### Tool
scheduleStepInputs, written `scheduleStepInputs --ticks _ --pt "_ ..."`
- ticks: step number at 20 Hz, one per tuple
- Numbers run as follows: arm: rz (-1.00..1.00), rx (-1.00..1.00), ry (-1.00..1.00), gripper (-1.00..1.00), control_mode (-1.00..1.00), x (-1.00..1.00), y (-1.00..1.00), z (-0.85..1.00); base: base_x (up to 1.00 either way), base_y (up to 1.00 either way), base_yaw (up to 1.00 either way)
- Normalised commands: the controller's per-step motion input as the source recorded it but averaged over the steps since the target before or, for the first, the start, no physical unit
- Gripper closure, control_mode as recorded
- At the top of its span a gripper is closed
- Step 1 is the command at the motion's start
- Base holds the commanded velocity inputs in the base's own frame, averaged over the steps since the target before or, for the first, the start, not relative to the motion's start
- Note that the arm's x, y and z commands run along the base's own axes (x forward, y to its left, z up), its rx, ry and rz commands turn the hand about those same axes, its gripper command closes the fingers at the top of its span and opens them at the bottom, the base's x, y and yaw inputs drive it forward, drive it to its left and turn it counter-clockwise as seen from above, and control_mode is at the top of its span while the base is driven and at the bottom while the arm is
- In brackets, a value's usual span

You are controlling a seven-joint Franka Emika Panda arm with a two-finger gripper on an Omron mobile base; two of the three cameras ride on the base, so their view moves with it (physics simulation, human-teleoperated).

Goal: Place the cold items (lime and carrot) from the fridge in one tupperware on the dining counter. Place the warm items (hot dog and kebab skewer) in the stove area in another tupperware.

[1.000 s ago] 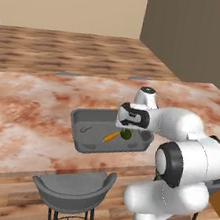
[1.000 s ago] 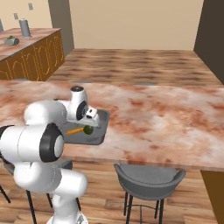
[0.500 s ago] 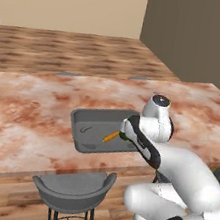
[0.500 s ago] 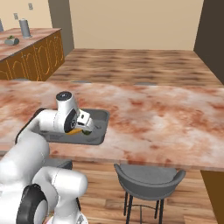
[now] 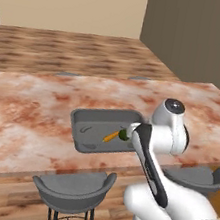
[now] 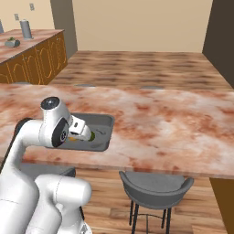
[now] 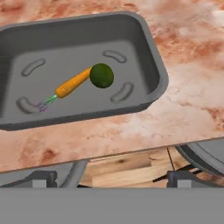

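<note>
The dining counter [image 5: 42,101] is the biggest thing before me, a long slab of reddish marble, and everything else I place from the grey tupperware [image 7: 148,52] that sits on it close to the near edge. From my hand camera I look down into that tub and see the carrot [image 7: 72,84] lying on its floor near the middle, its thin end touching the lime [image 7: 102,75], its thick leafy end pointing toward one end wall; four shallow grooves mark the floor around them. The left base view shows the same tub [image 5: 88,116] with the carrot [image 5: 111,135] and the lime [image 5: 123,134] toward its near-right part, my wrist partly covering that corner. The right base view gives what the others do not: a wooden cabinet run [image 6: 32,57] far off beyond the tub's left, carrying a grey canister [image 6: 26,29] and a bowl [image 6: 12,43]. There my arm hides most of the tub [image 6: 103,121], and only a sliver of lime [image 6: 92,135] peeps out. Below the counter's near edge, grey stools [image 6: 155,187] stand either side of the tub, one [image 5: 73,189] just under it. My gripper [image 7: 109,179] is spread as wide as it goes and has hold of nothing, poised over the counter's edge on the near side of the tub, apart from its rim. The marble beyond and beside the tub lies open.
</note>
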Motion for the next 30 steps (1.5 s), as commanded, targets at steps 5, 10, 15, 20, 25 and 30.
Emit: scheduleStepInputs --ticks 5,10,15,20,25,30 --pt "0.0 -0.02 0.0 -1.0 -1.0 -0.75 0.0 0.46 0.0 0.0 0.0" --pt "0.0 0.0 0.0 -1.0 -1.0 -0.83 0.0 0.33 0.0 0.0 0.0" --pt "0.0 -0.01 0.0 -1.0 -1.0 -0.86 -0.03 0.32 0.0 0.0 0.0" --pt "0.0 -0.04 0.0 -1.0 -1.0 -0.85 -0.06 0.29 0.0 0.0 0.0" --pt "0.0 -0.03 0.0 -1.0 -1.0 -0.69 -0.08 0.13 0.0 0.0 0.0" --pt "0.0 0.0 -0.03 -1.0 -1.0 -0.34 -0.02 0.0 0.0 0.0 0.0"
